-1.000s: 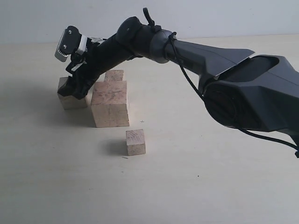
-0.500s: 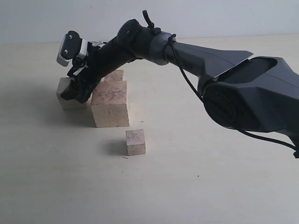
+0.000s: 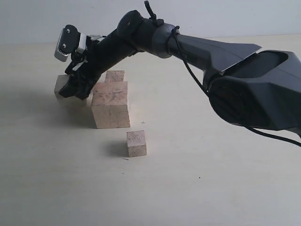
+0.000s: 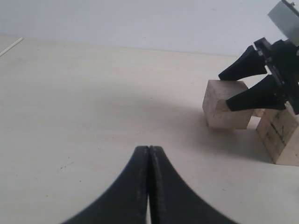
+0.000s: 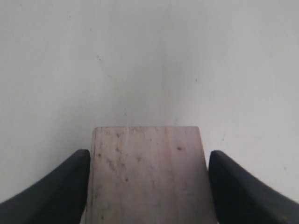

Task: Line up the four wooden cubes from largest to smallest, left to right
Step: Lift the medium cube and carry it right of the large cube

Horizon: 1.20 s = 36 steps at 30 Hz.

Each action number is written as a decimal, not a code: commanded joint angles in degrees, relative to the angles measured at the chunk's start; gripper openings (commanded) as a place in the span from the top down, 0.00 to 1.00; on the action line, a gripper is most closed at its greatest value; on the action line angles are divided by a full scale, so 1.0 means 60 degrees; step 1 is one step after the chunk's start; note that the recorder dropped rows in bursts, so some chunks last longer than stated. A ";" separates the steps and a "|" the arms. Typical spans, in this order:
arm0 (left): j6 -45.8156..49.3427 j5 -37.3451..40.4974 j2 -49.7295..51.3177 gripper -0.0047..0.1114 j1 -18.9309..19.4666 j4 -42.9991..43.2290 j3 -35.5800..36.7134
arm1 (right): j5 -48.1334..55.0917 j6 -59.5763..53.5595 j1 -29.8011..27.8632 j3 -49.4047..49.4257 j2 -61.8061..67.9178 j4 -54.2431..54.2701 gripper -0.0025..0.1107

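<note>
My right gripper (image 3: 67,91) reaches across to the far left and is shut on a mid-sized wooden cube (image 3: 60,86), which fills the space between its fingers (image 5: 70,186) in the right wrist view. The same cube (image 4: 224,114) shows in the left wrist view, clasped from above. Just right of it stands the largest cube (image 3: 111,106). A smaller cube (image 3: 115,76) sits behind the largest. The smallest cube (image 3: 136,143) stands alone nearer the front. My left gripper (image 4: 148,149) is shut on nothing, well above bare table, and is out of the exterior view.
The pale table (image 3: 197,188) spreads wide around the cubes. The right arm's dark body (image 3: 254,89) fills the right side of the exterior view and stretches over the space behind the cubes.
The right gripper has drawn the held cube a little to the left and upward, away from the largest cube. The other three cubes have not moved.
</note>
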 commanded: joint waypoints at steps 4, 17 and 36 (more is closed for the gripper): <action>0.0000 -0.0122 -0.0061 0.96 -0.0065 -0.0054 0.0033 | 0.0495 0.0935 -0.0019 -0.0005 -0.1523 0.0019 0.98; 0.0000 -0.0122 -0.0061 0.96 -0.0065 -0.0054 0.0033 | 0.3255 0.4215 -0.0821 0.0252 -0.4291 -0.4114 0.98; 0.0000 -0.0122 -0.0061 0.96 -0.0065 -0.0054 0.0033 | 0.1726 -0.1189 -0.2744 0.5764 -0.3975 -0.1630 0.98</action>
